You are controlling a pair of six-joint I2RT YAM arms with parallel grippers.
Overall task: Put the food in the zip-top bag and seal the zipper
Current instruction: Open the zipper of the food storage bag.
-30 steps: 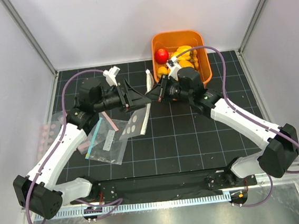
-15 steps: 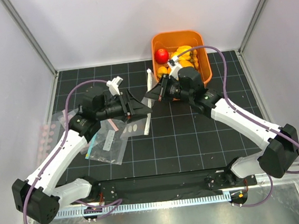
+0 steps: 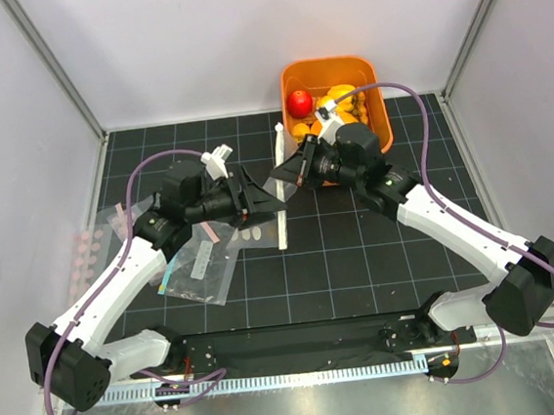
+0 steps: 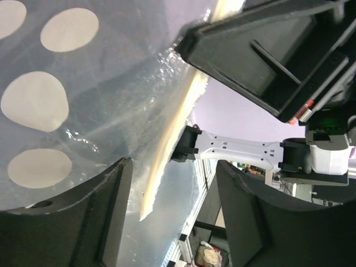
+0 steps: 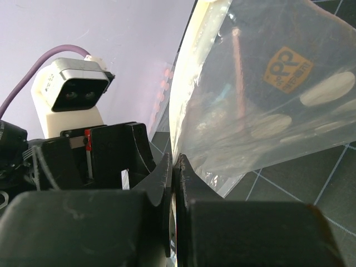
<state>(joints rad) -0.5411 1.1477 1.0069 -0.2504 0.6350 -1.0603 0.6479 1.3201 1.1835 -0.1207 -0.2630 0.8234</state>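
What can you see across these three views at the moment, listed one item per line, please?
zip-top bag: one, clear with white dots, lifted above the middle of the mat
basket: one, orange, far edge, right of centre
apple: one, red, left side of the basket
other food: several, yellow and orange, in the basket; exact count unclear
labelled bag: one, clear with a teal strip, flat on the mat's left
pink strip: one, by the labelled bag
pink-dotted bag: one, clear, far left
mat: one, black, gridded
left gripper: open, at the dotted bag
right gripper: shut on the dotted bag's edge
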